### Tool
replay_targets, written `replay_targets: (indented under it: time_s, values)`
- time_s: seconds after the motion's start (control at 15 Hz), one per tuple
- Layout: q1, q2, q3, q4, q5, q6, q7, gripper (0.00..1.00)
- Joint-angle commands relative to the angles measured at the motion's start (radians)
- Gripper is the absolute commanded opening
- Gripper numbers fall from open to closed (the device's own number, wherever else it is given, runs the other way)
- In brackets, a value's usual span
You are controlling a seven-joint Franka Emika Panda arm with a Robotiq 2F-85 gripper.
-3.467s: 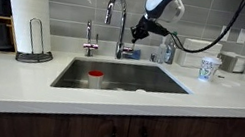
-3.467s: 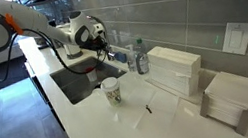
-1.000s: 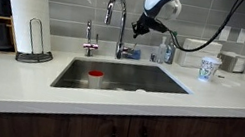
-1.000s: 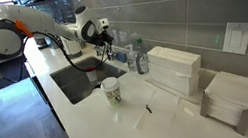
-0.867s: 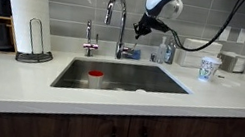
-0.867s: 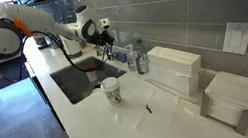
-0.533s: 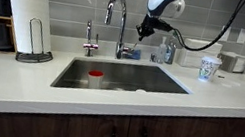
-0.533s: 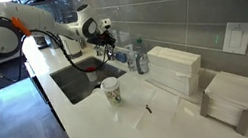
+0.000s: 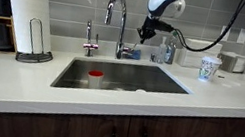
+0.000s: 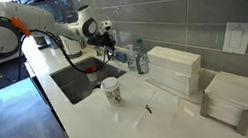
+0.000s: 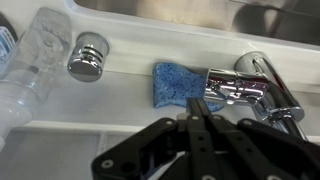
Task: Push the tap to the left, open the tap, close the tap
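Wrist view: the hand (image 11: 196, 112), pressed together, hovers beside the tap (image 11: 250, 88), probably to nudge its lever as one blunt tip.

An exterior view faces the sink (image 9: 127, 71) head-on from the front, fairly near. An exterior view looks down along the counter (image 10: 142, 117) from its end; both share the sink. The wrist view looks down, close over the tap (image 11: 245, 86) base.

Two taps (image 9: 122, 28) (image 9: 89, 40) (one tall) — two bottles (image 10: 141, 56), one sponge (image 11: 175, 85)
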Motion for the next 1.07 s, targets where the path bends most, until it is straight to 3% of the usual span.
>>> replay_targets:
  time_s: [0.0,1.0]
  values:
    - [0.010,-0.015,-0.011,-0.022,-0.023,-0.033,0.031,0.04]
    - [0.013,0.027,0.016,0.007,0.008,0.020,0.072,0.04]
